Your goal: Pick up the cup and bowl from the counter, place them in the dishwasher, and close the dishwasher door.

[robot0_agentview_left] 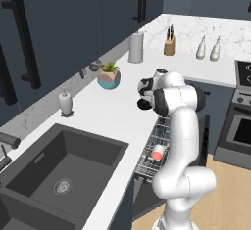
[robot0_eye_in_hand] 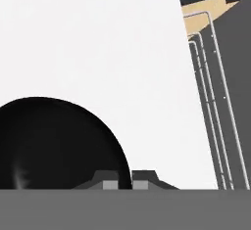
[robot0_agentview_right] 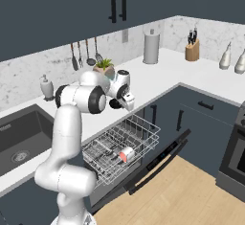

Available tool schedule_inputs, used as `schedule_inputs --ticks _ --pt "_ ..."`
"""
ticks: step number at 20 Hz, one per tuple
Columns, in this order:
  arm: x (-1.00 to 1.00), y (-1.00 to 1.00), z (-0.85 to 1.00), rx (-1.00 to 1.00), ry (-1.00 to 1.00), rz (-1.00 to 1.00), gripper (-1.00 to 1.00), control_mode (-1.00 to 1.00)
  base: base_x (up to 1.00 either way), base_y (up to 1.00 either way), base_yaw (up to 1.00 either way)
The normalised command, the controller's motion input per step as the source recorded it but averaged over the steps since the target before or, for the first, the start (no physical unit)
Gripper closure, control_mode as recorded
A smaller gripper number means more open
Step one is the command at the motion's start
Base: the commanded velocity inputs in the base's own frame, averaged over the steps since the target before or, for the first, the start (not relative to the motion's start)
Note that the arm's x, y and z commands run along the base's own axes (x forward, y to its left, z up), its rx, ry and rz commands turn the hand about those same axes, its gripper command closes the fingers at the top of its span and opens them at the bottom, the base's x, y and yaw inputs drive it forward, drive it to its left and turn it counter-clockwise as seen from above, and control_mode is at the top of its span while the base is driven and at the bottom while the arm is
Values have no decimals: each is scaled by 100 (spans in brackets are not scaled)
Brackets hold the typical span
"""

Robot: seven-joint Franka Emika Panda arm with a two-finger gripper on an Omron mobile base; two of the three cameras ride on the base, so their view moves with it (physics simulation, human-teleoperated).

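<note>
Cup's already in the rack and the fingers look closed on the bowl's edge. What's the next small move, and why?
Probably a short straight lift. In the hand view the gripper is shut on the rim of the black bowl, which sits on the counter. The cup lies in the pulled-out rack, so raising the bowl clear should come before swinging over.

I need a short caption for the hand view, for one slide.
Gripper shut on the rim of the black bowl on the white counter, beside the dishwasher rack.
</note>
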Motion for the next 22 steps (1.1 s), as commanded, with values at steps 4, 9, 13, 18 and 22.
schedule_inputs --ticks 4,9,13,18,22 --pt "-100 -89 0 6 0 0 100 -100 0 0 0" --pt "-100 -69 -12 8 -1 0 100 -100 0 0 0" --pt "-100 -31 -23 5 -3 0 100 -100 0 0 0" --pt "-83 -5 -55 3 0 0 100 -100 0 0 0" --pt "-20 6 -74 10 3 5 100 -100 0 0 0"
